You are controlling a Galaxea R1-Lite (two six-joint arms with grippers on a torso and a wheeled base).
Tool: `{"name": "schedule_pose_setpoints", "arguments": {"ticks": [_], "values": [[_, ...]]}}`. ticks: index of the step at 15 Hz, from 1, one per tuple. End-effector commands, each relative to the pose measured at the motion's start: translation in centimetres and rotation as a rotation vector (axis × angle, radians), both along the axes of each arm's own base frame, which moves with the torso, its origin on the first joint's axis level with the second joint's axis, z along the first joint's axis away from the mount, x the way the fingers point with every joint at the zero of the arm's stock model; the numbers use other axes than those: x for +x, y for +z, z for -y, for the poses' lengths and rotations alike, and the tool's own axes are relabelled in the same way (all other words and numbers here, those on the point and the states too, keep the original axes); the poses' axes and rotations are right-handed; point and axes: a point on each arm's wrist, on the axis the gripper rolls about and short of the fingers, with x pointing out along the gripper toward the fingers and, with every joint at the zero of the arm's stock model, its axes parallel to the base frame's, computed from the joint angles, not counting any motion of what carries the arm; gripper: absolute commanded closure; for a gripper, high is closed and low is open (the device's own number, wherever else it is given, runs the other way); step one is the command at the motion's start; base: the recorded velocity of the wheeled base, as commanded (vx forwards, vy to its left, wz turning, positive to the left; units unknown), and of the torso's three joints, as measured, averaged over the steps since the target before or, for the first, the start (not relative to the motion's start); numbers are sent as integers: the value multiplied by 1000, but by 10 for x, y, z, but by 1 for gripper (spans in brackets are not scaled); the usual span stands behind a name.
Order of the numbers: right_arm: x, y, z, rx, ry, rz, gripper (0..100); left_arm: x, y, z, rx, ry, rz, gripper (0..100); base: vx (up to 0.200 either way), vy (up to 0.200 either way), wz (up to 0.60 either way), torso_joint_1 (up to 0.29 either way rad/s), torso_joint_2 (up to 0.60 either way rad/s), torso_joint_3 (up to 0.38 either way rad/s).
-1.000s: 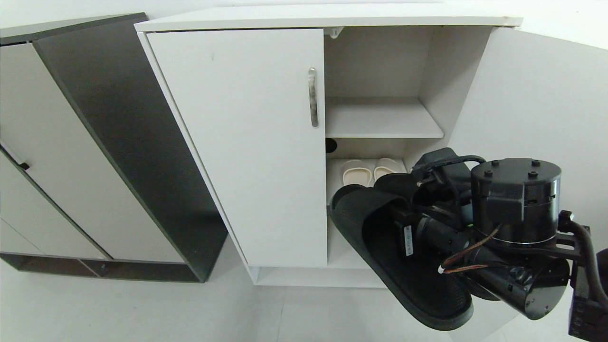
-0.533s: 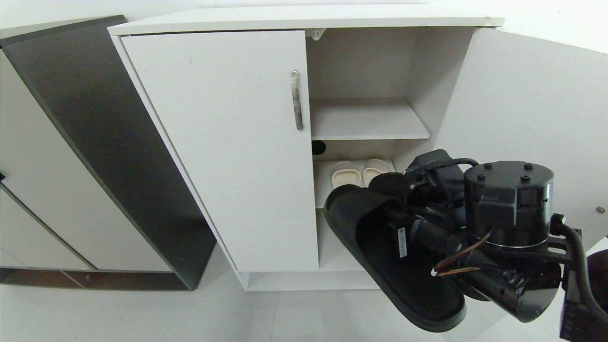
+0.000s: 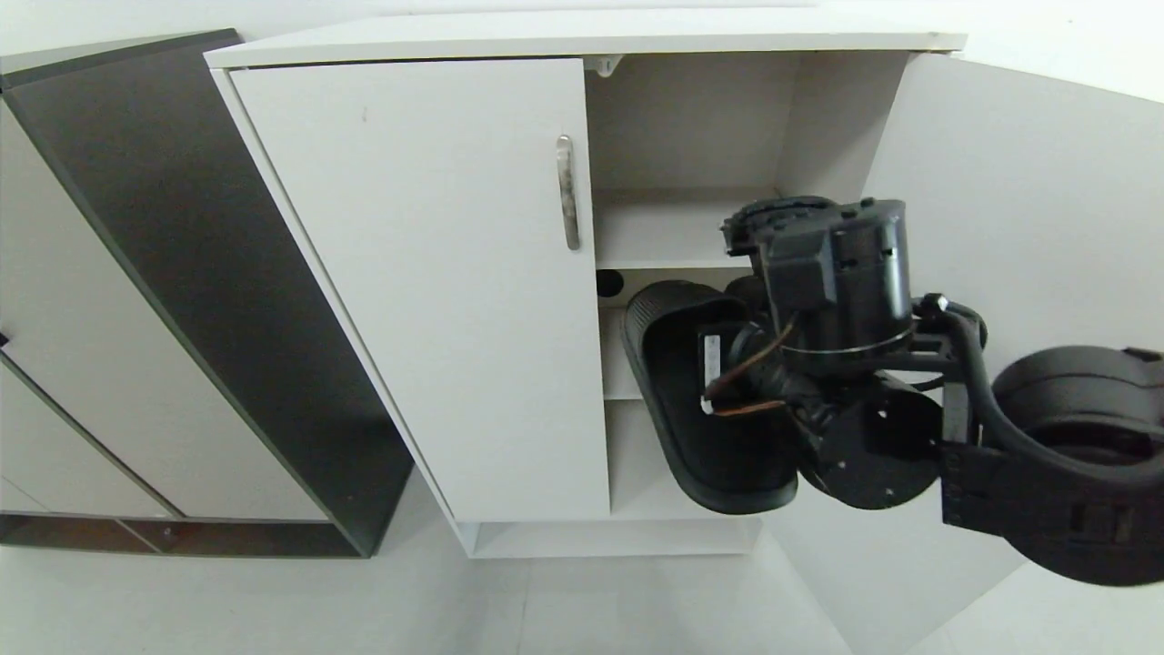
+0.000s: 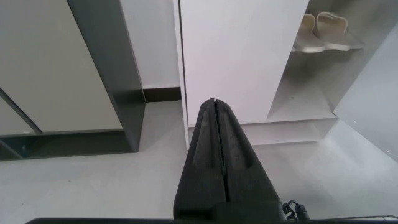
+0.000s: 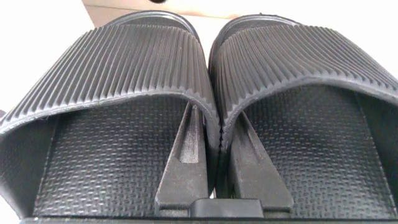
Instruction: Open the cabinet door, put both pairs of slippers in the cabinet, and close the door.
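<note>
The right claw (image 5: 216, 121) is clenched on the pair of black slippers (image 3: 709, 409): its two tapered fingers (image 5: 186, 162) run under the wide ribbed straps and pinch the adjoining inner side walls of both shoes together. The slippers are soft-looking matte rubber with rounded toes and a pebbled, diamond-patterned footbed. They hang tilted, toes uppermost, at the mouth of the open right half of the white cabinet (image 3: 582, 36), just below its upper shelf (image 3: 673, 227). The cabinet is smooth flat white board. Its left door (image 3: 436, 273) is shut and carries a slim vertical metal handle (image 3: 567, 193), and its right door (image 3: 1000, 200) is swung wide open. A cream pair of slippers (image 4: 323, 31), thick and rounded, lies side by side on a lower shelf (image 4: 298, 59) inside. The left claw (image 4: 214, 106) is pressed closed on nothing, its grooved black fingers meeting flat, above the pale floor (image 4: 124, 180) before the cabinet.
</note>
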Motion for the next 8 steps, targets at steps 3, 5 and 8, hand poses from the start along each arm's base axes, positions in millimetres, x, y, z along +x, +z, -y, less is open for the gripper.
{"name": "schedule_pose_setpoints", "arguments": {"ticks": [3, 5, 8], "values": [[21, 7, -30, 3, -40, 9, 100, 0, 0, 0, 2, 1, 0, 100, 0, 0, 0, 0, 0, 0], [24, 5, -33, -1, -48, 10, 100, 0, 0, 0, 2, 1, -1, 100, 0, 0, 0, 0, 0, 0], [25, 6, -33, 2, -54, 14, 100, 0, 0, 0, 2, 1, 0, 100, 0, 0, 0, 0, 0, 0]]}}
